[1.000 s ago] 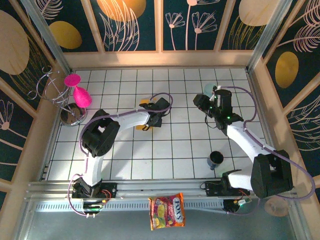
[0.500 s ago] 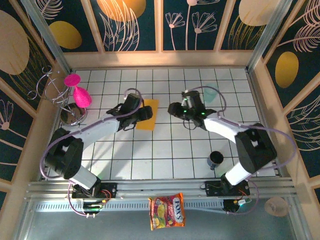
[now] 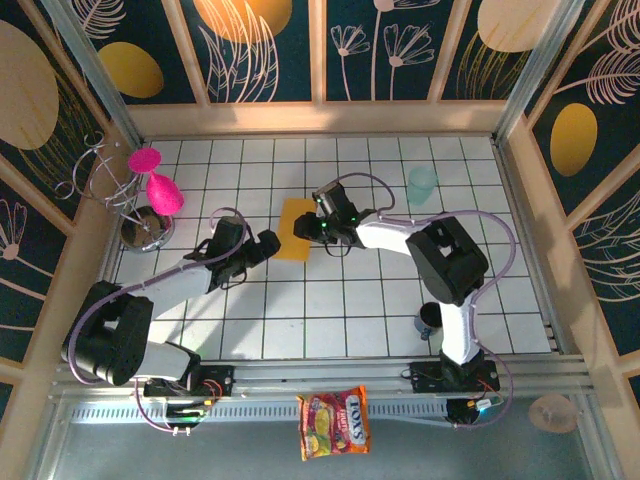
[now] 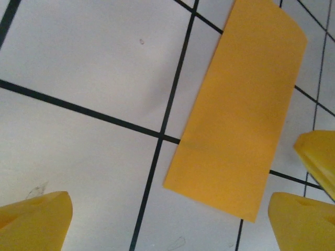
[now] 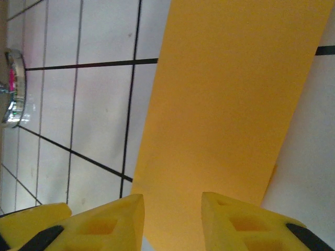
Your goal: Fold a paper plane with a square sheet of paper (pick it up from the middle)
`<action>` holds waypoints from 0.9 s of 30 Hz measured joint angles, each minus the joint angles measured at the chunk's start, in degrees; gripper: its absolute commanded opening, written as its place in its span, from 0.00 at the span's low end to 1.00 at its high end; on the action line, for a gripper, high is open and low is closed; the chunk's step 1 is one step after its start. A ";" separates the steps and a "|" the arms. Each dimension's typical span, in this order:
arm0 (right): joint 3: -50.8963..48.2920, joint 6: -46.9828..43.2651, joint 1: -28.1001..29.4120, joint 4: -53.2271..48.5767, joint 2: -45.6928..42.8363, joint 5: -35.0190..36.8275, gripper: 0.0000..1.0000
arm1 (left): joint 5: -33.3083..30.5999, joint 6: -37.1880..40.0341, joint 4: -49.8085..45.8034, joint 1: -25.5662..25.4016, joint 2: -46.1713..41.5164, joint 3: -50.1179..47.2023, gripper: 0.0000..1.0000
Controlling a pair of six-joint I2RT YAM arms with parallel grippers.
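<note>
The left arm (image 3: 170, 285) is stretched low toward 2 o'clock from its base, and the left gripper (image 3: 262, 245) is held with its jaws spread wide. The right arm (image 3: 445, 265) is raised toward 12 o'clock, then bent toward 10 o'clock. The right gripper (image 3: 312, 228) is pointed downward, its jaws only narrowly parted.

paper (image 3: 293, 232) flat on table (image 3: 380, 300) | left pincer (image 3: 271, 243) just left of it | right pincer (image 3: 306, 228) over its right part

Tiled table (image 3: 340, 310): orange paper (image 3: 295, 228), teal cup (image 3: 422, 184), dark cup (image 3: 432, 318).
</note>
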 measured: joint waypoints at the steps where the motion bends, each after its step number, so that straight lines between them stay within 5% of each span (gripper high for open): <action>1: 0.76 -0.04 0.00 -0.55 0.76 0.00 0.34 | 0.48 -0.04 0.55 0.13 0.00 0.00 0.97; 14: 4.68 -7.43 -0.63 -8.90 4.85 0.02 0.34 | 7.41 1.46 1.99 0.22 4.48 2.32 0.97; 27: -5.62 -13.16 -3.87 -9.81 -4.48 -3.50 0.33 | 18.21 0.04 3.98 0.20 7.08 3.23 0.58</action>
